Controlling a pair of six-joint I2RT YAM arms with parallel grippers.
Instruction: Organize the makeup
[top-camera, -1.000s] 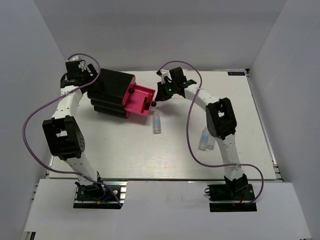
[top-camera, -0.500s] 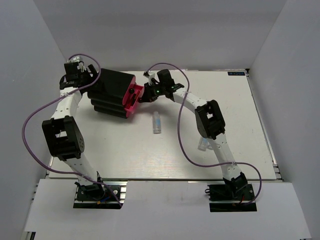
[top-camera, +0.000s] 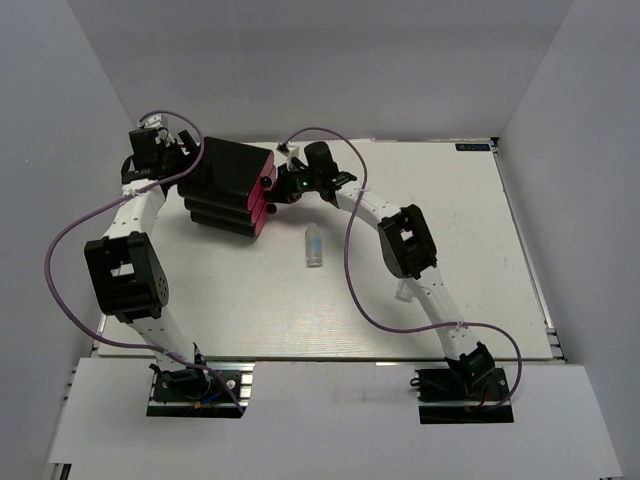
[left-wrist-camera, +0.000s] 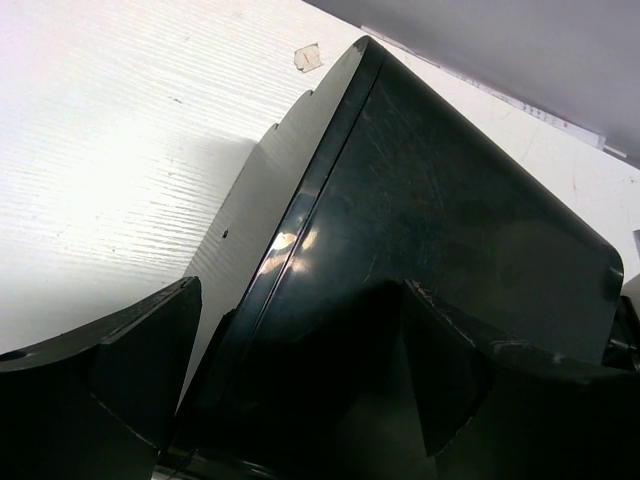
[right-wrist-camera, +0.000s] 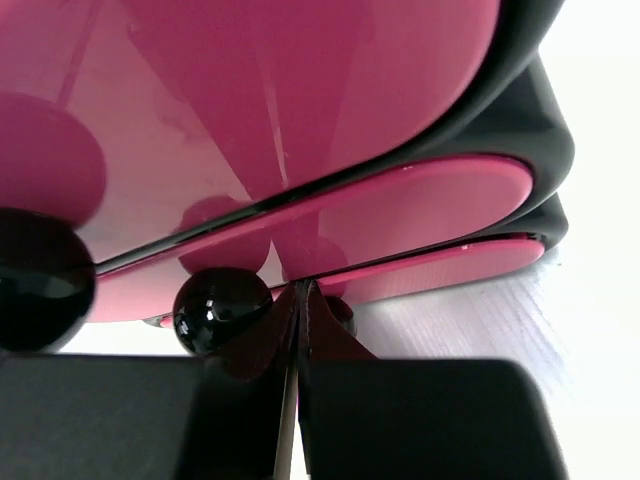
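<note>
A small clear bottle (top-camera: 314, 245) lies on the white table in front of the black box with pink drawers (top-camera: 225, 185). A second clear bottle (top-camera: 404, 292) peeks out from under my right arm. My right gripper (top-camera: 274, 191) is shut and empty, its tips (right-wrist-camera: 298, 287) against the pink drawer front (right-wrist-camera: 300, 120) beside a black knob (right-wrist-camera: 222, 309). My left gripper (top-camera: 186, 165) is open at the back of the box, with its fingers (left-wrist-camera: 130, 370) straddling the black shell (left-wrist-camera: 440, 230). The orange tube, the sticks and the egg-shaped piece are out of view.
The table (top-camera: 480, 230) is walled by grey panels on three sides. My right arm's purple cable (top-camera: 352, 260) loops over the middle of the table. A small scrap of tape (left-wrist-camera: 307, 58) lies on the table beyond the box.
My right gripper has moved left and pushed the open pink drawer back into the box. My right arm now covers most of the bottles under it. The left arm has not moved.
</note>
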